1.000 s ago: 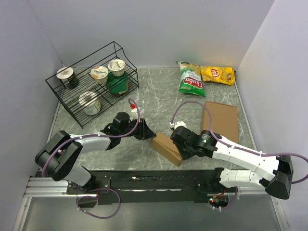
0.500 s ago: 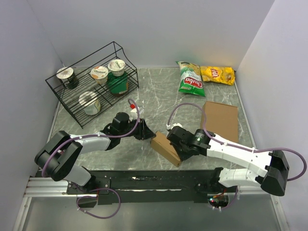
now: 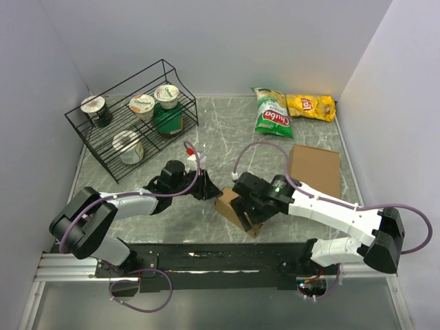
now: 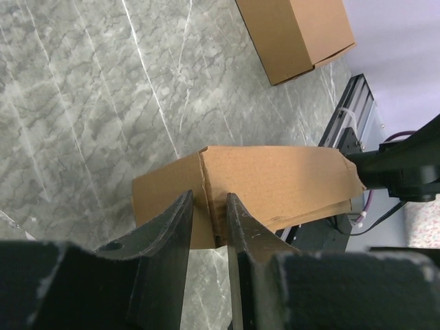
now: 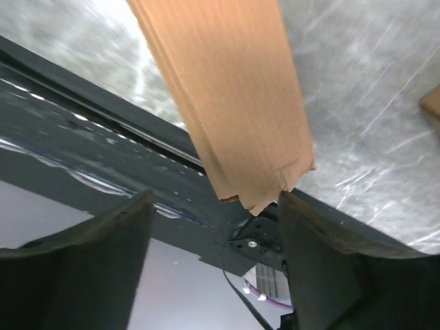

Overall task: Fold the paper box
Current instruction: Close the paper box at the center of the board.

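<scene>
The paper box (image 3: 229, 202) is a brown cardboard piece lying near the table's front edge, between the two arms. My left gripper (image 3: 210, 190) is shut on a flap at its left end; in the left wrist view the creased edge of the paper box (image 4: 275, 185) sits between the black fingers (image 4: 237, 230). My right gripper (image 3: 251, 208) hangs over the box's right part with its jaws open. In the right wrist view the ragged end of the paper box (image 5: 234, 103) reaches down between the spread fingers (image 5: 323, 240), just beside the right one.
A black wire rack (image 3: 130, 124) with yogurt cups stands at the back left. A green chip bag (image 3: 271, 113) and a yellow one (image 3: 311, 106) lie at the back right. A plain cardboard slab (image 3: 315, 168) lies behind the right arm. The dark rail (image 3: 206, 258) runs along the near edge.
My right gripper has slid left along the paper box and opened its jaws. The left gripper has kept its hold and place.
</scene>
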You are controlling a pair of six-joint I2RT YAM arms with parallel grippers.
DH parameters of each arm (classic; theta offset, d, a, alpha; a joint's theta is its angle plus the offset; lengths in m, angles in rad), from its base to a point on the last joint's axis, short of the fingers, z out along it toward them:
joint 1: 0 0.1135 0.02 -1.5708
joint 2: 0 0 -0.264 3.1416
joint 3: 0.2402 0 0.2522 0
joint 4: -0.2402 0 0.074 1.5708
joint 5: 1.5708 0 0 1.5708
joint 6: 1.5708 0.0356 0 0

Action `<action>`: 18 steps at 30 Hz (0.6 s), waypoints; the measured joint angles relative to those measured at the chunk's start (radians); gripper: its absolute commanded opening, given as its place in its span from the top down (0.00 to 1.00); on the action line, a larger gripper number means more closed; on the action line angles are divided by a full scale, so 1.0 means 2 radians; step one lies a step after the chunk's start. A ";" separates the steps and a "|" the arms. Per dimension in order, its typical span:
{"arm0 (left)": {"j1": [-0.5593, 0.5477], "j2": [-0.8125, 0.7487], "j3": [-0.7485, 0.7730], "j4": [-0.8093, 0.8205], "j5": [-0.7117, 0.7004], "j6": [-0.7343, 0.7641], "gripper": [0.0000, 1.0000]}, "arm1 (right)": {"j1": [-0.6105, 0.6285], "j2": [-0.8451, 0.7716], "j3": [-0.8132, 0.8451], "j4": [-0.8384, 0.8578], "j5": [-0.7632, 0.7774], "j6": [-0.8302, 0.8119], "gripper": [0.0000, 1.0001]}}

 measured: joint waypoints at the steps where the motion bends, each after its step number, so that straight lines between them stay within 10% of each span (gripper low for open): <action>1: 0.000 0.000 0.001 -0.001 0.001 0.004 0.70 | -0.004 0.001 0.013 -0.004 -0.001 -0.004 0.09; 9: 0.000 0.001 -0.011 0.029 0.003 0.023 0.70 | -0.060 -0.019 0.085 0.035 -0.053 -0.052 0.04; 18: 0.000 -0.004 -0.060 0.123 -0.012 0.035 0.70 | -0.181 -0.047 -0.070 0.185 -0.225 -0.114 0.03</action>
